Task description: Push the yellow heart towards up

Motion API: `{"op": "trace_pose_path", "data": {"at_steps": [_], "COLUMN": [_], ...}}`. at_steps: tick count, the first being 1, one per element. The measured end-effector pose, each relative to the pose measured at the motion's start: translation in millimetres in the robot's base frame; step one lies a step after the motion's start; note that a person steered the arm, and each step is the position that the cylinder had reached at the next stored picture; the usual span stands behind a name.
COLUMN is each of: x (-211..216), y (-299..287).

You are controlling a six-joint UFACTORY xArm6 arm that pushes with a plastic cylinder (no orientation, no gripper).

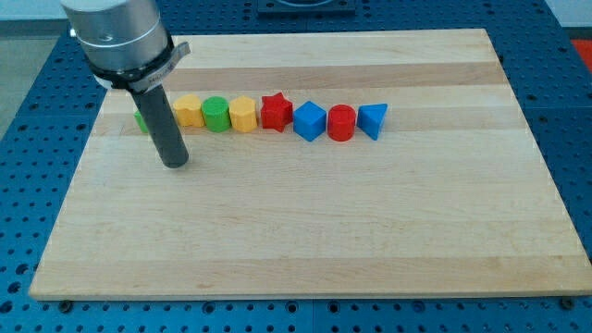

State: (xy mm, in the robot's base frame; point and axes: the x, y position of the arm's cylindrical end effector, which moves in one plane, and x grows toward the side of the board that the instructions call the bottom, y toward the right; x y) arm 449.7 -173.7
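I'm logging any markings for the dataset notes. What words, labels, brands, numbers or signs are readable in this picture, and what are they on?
None: no text, label, brand, number or sign can be read anywhere in the view.
The wooden board is plain.
The blocks, from the yellow block to the blue block at the row's right end, carry no markings.
The arm's grey housing and dark rod show no lettering; my tip is plain too.

The yellow heart (188,111) is a small, bright yellow block. It is seen lying flat on the bench (305,240). It is found near my tip (175,165), a little toward the view's top and right. The two are not touching.
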Motion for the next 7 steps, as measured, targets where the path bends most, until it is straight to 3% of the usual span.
{"op": "trace_pose_path", "data": {"at_steps": [1, 5, 7], "x": [-32, -39, -94], "y": [12, 6, 5]}}
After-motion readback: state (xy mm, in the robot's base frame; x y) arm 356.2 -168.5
